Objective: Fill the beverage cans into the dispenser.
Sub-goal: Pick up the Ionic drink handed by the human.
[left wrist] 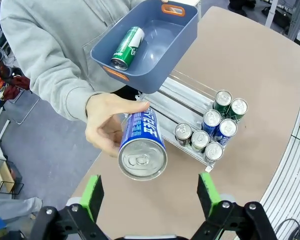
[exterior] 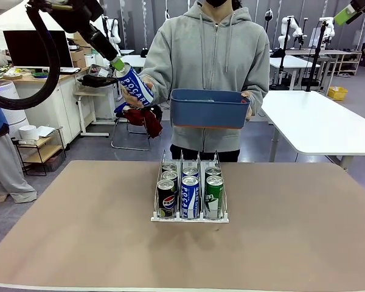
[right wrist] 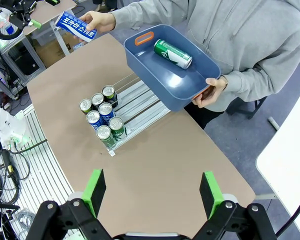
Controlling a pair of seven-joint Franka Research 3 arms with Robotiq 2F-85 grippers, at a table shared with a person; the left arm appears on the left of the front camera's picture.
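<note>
Left tool [left wrist: 149, 187] spread; wrist view bares green can [left wrist: 127, 47] in bin [left wrist: 182, 37].

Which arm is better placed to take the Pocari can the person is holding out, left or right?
Left. The left tool is open and faces the Pocari can, held by the person's hand right in front of it. The right tool, also open, is far off, with the dispenser between.

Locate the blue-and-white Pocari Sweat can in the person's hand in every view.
Front view: blue-and-white aluminium Pocari Sweat can upper left, left of the blue plastic bin.
Left wrist view: centre, below the bin.
Right wrist view: top left, left of the bin.
Shared landmark: the bin.
</note>
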